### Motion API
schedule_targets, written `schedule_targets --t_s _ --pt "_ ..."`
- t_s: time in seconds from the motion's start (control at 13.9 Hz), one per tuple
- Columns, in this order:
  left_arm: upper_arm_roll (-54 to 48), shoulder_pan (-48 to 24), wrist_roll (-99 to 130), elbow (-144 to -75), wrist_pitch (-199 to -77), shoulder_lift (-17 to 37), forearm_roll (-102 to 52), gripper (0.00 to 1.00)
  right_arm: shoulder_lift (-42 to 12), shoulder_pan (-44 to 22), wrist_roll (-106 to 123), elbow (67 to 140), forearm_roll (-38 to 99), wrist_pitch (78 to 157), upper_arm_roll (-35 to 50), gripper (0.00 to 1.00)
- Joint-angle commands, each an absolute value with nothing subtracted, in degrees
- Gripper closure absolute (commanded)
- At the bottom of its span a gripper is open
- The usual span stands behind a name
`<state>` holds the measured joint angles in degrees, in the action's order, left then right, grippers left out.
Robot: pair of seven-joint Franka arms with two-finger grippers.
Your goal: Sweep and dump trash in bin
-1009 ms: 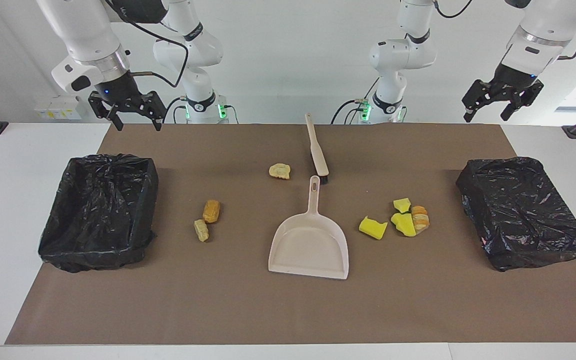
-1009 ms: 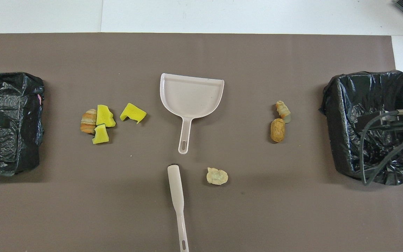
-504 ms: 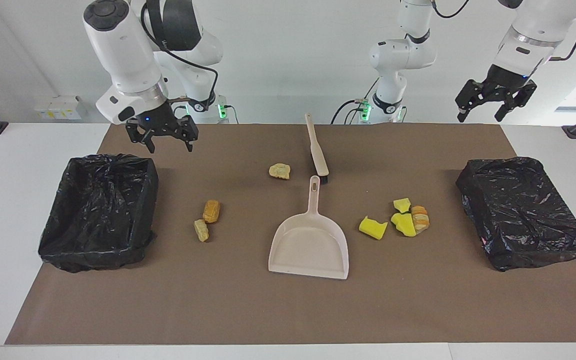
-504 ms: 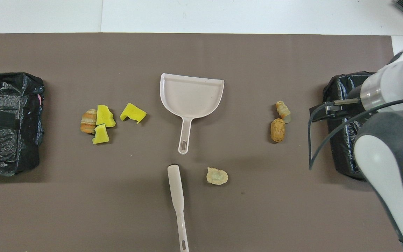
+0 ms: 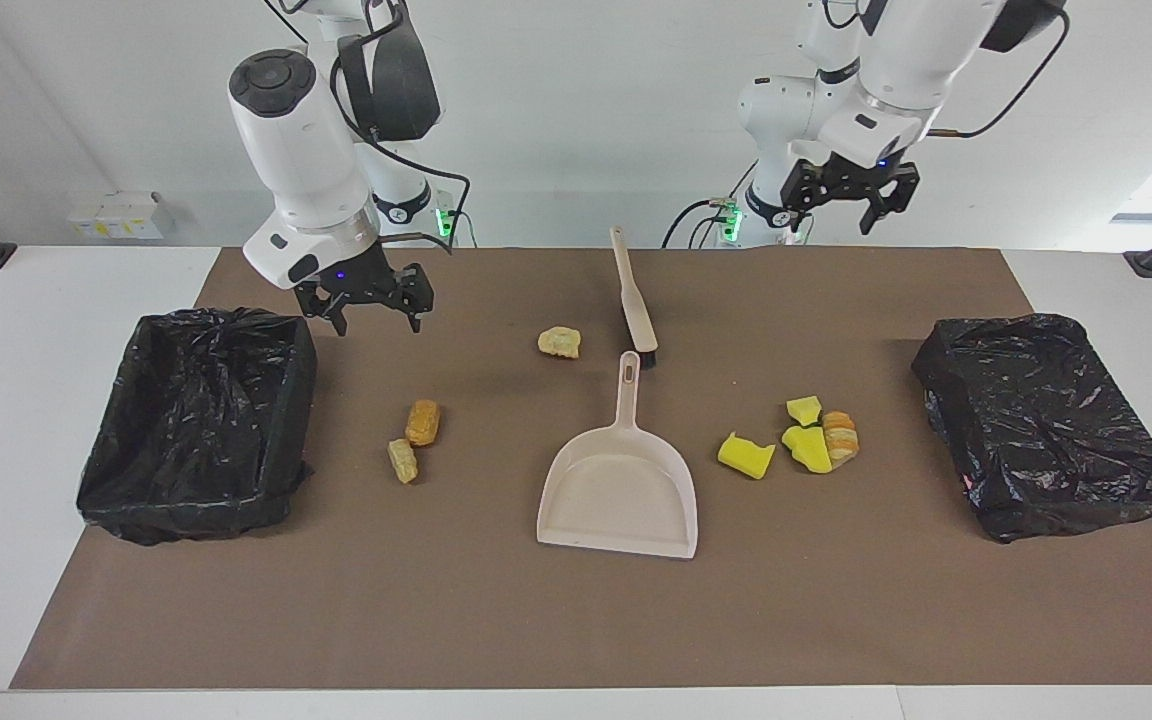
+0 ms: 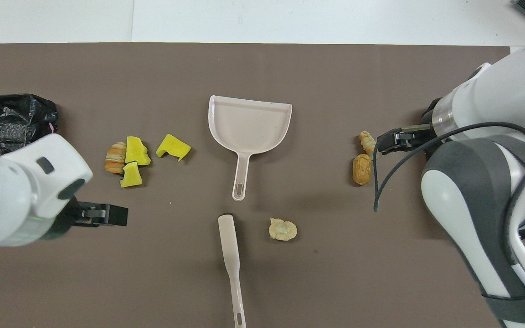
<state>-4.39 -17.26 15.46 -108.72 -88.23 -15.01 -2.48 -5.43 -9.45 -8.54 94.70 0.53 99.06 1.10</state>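
The trash lies on the brown mat. Yellow foam chunks [image 5: 746, 455] [image 6: 173, 146] and a bread-like lump [image 5: 841, 437] form one cluster. Two orange-tan lumps [image 5: 423, 421] [image 6: 362, 169] lie toward the right arm's end. A pale crinkled piece [image 5: 560, 342] [image 6: 283, 229] lies beside the brush [image 5: 633, 295] [image 6: 230, 255]. The beige dustpan [image 5: 619, 495] [image 6: 249, 125] lies mid-mat. My right gripper [image 5: 379, 325] [image 6: 388, 141] is open and empty, raised over the mat beside a bin. My left gripper [image 5: 836, 225] [image 6: 107, 215] is open and empty, raised over the mat's robot-side part.
Two bins lined with black bags stand on the mat, one at the right arm's end [image 5: 198, 420] and one at the left arm's end [image 5: 1046, 420] [image 6: 7, 120]. The right arm covers most of its bin in the overhead view.
Both arms have swung inward from the table's ends toward the middle. The right gripper has also dropped lower. Trash, dustpan and brush have not moved.
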Motion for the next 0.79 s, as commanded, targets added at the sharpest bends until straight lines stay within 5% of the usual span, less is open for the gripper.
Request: schedule_targets --t_s 0.0,0.5,0.72 --pt "-3.3 -25.2 22.7 -119.2 -93.8 -19.8 -3.9 0.0 -4.9 -9.2 -9.4 96.0 1.6 100.2 1.2 0.0" --pt "-3.3 -40.1 39.3 -134.1 -114.0 -18.6 -6.9 0.0 -4.9 -11.4 -11.4 98.1 1.7 101.8 1.3 0.0" --pt "-3.3 -45.3 44.9 -137.6 -123.3 -11.1 -6.9 0.0 -4.8 -11.7 -11.5 98.8 1.7 102.1 1.3 0.0"
